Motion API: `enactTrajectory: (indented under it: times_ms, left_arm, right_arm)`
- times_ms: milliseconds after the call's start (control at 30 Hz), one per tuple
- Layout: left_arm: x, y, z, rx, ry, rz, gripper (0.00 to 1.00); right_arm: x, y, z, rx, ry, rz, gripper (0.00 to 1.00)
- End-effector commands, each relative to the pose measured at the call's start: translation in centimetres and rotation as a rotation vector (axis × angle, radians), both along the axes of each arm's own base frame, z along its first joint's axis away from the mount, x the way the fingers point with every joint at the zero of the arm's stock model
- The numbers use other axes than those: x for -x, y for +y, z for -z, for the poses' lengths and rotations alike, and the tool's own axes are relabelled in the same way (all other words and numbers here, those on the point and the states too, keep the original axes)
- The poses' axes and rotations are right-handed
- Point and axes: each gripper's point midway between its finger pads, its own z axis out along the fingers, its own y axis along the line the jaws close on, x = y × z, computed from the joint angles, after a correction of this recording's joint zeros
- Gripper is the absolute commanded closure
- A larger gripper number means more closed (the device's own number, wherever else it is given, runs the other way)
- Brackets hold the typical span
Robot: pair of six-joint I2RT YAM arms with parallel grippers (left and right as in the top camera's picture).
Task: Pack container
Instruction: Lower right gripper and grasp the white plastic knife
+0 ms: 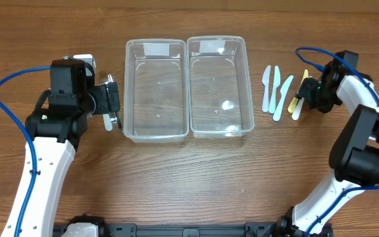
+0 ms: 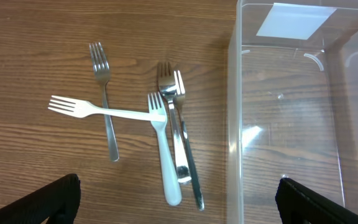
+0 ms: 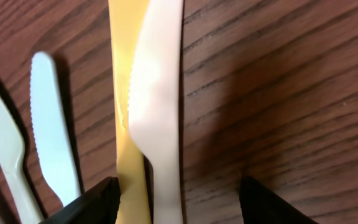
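Observation:
Two clear plastic containers, the left container [image 1: 155, 91] and the right container [image 1: 219, 85], stand side by side mid-table, and both hold nothing. Left of them lie several forks: a metal fork [image 2: 104, 99], a white plastic fork [image 2: 104, 112] lying across it, another white fork [image 2: 165, 155] and two metal forks [image 2: 180, 130]. My left gripper [image 2: 178, 190] hovers wide open over them. Right of the containers lie several plastic knives. My right gripper [image 3: 179, 196] is open, straddling the yellow knife [image 3: 128, 93] and the white knife [image 3: 159, 93]; its left finger [image 3: 98, 199] is at the yellow knife's edge.
In the left wrist view the left container's wall [image 2: 232, 124] runs close beside the forks. A pale blue knife [image 3: 51, 137] and a whitish knife [image 3: 5, 162] lie left of the right gripper. Blue cables [image 1: 5, 85] loop off both arms.

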Motion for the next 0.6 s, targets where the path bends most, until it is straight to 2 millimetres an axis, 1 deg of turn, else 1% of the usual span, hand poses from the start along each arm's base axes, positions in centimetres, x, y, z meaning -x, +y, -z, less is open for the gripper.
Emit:
enactTrajectory:
  times_ms: [0,100,233,333,400,567]
  left_arm:
    - [-0.5,-0.2,-0.9,0.001,-0.021,0.020,0.00]
    - [-0.5,-0.1,-0.9,0.001,-0.021,0.020,0.00]
    - [-0.5,-0.1,-0.9,0.001,-0.021,0.020,0.00]
    - [-0.5,-0.1,-0.9,0.001,-0.021,0.020,0.00]
    - [-0.5,-0.1,-0.9,0.001,-0.021,0.020,0.00]
    - [-0.5,-0.2,-0.9,0.001,-0.021,0.020,0.00]
  right_arm:
    - [-0.6,0.3,-2.0,-0.008,-0.042,-0.025,0.36]
    - [-0.5,0.7,-1.9,-0.004,-0.035,-0.035,0.36]
    - [0.4,-1.3,-1.6,0.099,0.023,0.061,0.38]
    - [0.8,-2.2,-1.6,0.105,0.028,0.084,0.39]
    - [0.9,-2.6,-1.6,0.104,0.028,0.092,0.39]
    - [1.0,-2.6,-1.5,0.104,0.030,0.092,0.40]
